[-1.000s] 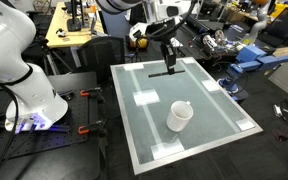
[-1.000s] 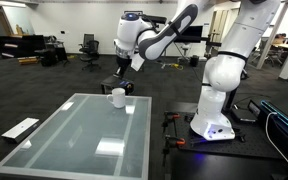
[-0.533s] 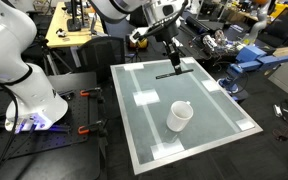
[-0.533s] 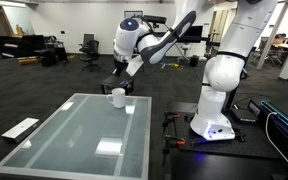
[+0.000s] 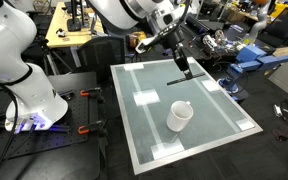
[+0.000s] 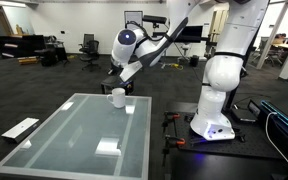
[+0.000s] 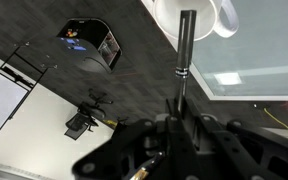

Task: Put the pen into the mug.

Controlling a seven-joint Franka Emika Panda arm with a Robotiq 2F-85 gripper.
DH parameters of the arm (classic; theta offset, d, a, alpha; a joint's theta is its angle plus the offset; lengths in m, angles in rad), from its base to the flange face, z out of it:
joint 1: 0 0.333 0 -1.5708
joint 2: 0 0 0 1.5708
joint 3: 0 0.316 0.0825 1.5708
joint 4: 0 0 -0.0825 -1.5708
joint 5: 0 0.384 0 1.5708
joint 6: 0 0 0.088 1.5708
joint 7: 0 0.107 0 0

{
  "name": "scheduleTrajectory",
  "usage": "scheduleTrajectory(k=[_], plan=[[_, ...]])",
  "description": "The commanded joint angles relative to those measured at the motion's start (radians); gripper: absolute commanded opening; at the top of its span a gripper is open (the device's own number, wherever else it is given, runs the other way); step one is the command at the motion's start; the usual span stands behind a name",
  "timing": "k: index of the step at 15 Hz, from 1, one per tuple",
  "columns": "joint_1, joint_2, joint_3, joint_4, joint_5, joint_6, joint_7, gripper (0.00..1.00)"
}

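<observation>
compared with a second ago, the gripper [image 5: 183,68] has slid across the glass table [image 5: 144,125] to the right in an exterior view, carrying the pen [image 5: 181,80] with it. it now hangs over the table's middle strip, closer to the mug [image 5: 180,116] than before, though not yet above it. half a second ago it was partway along that path. in the exterior view from the far end [image 6: 121,78], the gripper has stayed at about the same height, above the mug [image 6: 117,97]. the mug has not shifted in either view.

the pen is a thin, straight, black stick. the gripper's fingers are clamped on it, and it lies roughly level, crosswise under them and clear of the glass. in the wrist view the pen [image 7: 184,50] runs straight out from between the dark fingers toward the top of the picture. it has a narrow pale ring partway along its shaft, and its far end overlaps the mug [image 7: 209,15] at the top edge.

the mug is plain white and stands upright on the glass with its mouth open upward. it is apart from the pen and the gripper.
</observation>
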Motion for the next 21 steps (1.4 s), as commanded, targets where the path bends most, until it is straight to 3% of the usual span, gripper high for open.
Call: scheduleTrajectory(k=[1,9,21], plan=[[0.057,0.073,-0.038,0.057,-0.121,-0.091,0.188,0.03],[0.124,0.179,-0.069,0.096,-0.218,-0.24,0.466,0.03],[0.157,0.305,-0.069,0.166,-0.286,-0.431,0.704,0.03]])
